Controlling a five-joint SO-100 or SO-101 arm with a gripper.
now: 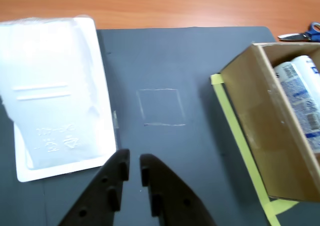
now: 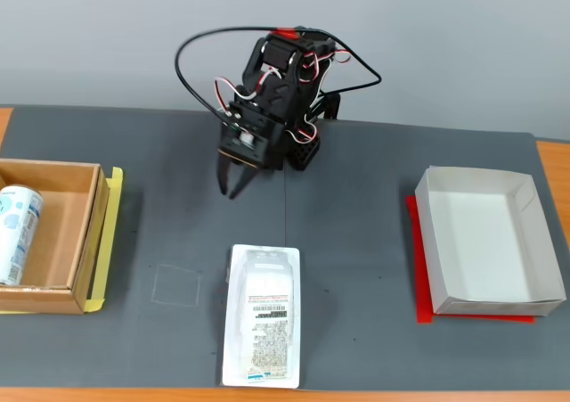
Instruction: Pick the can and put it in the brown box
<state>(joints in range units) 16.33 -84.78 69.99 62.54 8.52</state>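
The white and light blue can (image 2: 16, 233) lies on its side inside the brown box (image 2: 61, 242) at the left edge of the fixed view. The wrist view shows the same can (image 1: 304, 98) resting in the brown box (image 1: 252, 116) at the right. My gripper (image 2: 233, 186) hangs above the dark mat close to the arm's base, well apart from the box. Its black fingers enter the wrist view from the bottom, where the gripper (image 1: 134, 162) is shut with only a thin slit and nothing held.
A flat clear-white plastic package (image 2: 262, 326) with a barcode label lies near the front of the mat, also seen as the package (image 1: 55, 95) at left. A white box (image 2: 429, 242) stands at right. Scissors (image 1: 302, 34) lie on the wood. A chalk square (image 1: 160, 108) marks the mat.
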